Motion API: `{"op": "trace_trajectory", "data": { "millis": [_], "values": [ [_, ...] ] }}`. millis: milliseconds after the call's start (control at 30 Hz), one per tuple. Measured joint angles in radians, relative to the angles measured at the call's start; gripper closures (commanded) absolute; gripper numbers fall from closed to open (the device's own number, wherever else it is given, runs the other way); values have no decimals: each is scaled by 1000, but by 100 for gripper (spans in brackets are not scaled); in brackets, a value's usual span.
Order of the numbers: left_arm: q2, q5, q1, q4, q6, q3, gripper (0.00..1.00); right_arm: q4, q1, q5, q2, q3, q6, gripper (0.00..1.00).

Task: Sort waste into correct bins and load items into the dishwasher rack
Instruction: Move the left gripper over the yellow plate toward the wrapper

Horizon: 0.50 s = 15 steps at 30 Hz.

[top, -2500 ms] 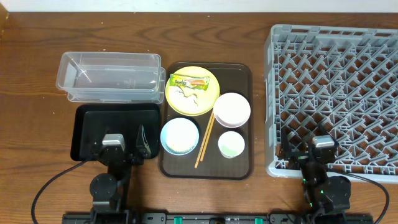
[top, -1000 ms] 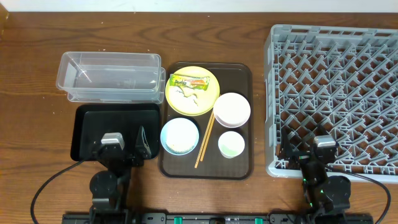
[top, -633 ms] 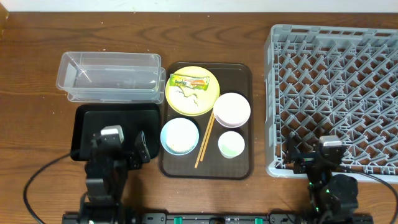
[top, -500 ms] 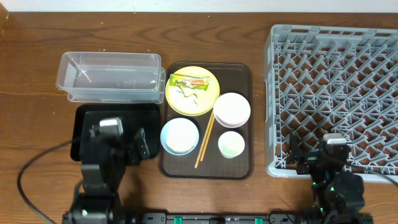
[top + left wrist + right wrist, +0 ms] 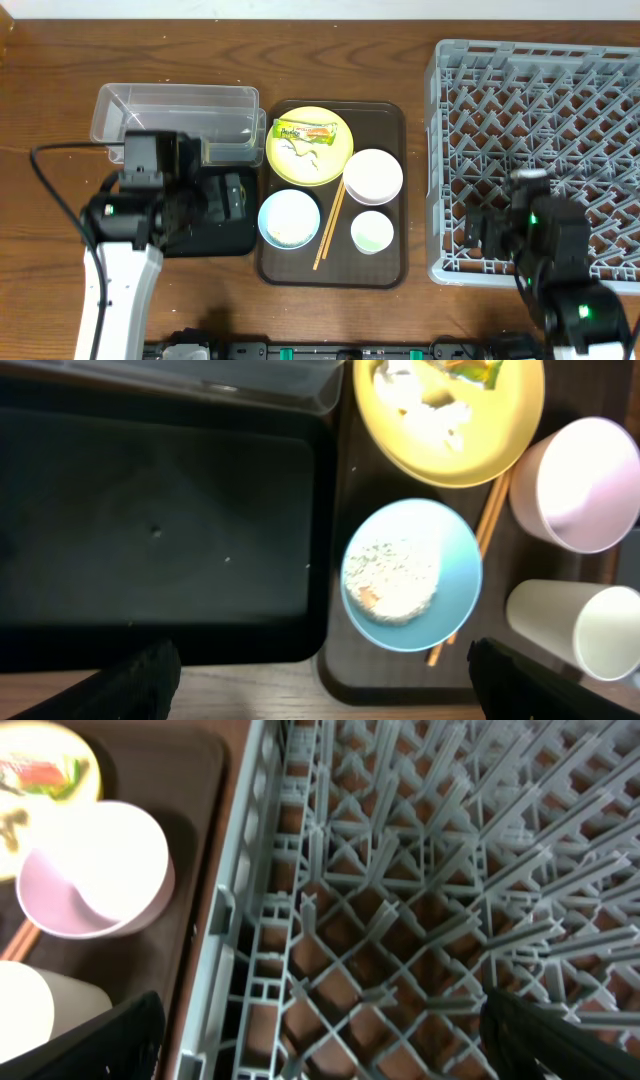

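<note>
Brown wood desk [image 5: 60, 60] seen from overhead, with the brown serving tray [image 5: 385, 125] at its middle. On that tray's near-left corner sits the light blue bowl [image 5: 289, 219]. The chopsticks [image 5: 330, 225] lie just right of it, their long axis running near to far with a slight lean. The left gripper [image 5: 210, 195] hangs over the black tray [image 5: 228, 238], just left of the serving tray. I judge it the nearer arm for the bowl, which lies to its right. The right gripper [image 5: 495, 232] hovers at the edge of the dishwasher rack [image 5: 540, 80], right of the serving tray.

Left wrist view: the fingers [image 5: 150, 675] are spread wide with nothing between them. The bowl, with rice scraps [image 5: 392, 575] inside, sits ahead and slightly right, just beside the chopsticks.

Right wrist view: the fingers [image 5: 100, 1040] are spread wide and empty over the rack's pegs. The white bowl [image 5: 95, 870] on the serving tray lies off to the left.
</note>
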Motion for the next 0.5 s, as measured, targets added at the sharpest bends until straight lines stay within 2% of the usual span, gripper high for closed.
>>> {"op": "trace_trajectory", "data": {
  "millis": [200, 500],
  "values": [
    [63, 20, 0, 8, 0, 7, 5, -10, 0, 0, 125, 50, 0, 1],
    [76, 61, -37, 275, -3, 7, 5, -1, 0, 0, 144, 51, 0, 1]
  ]
}}
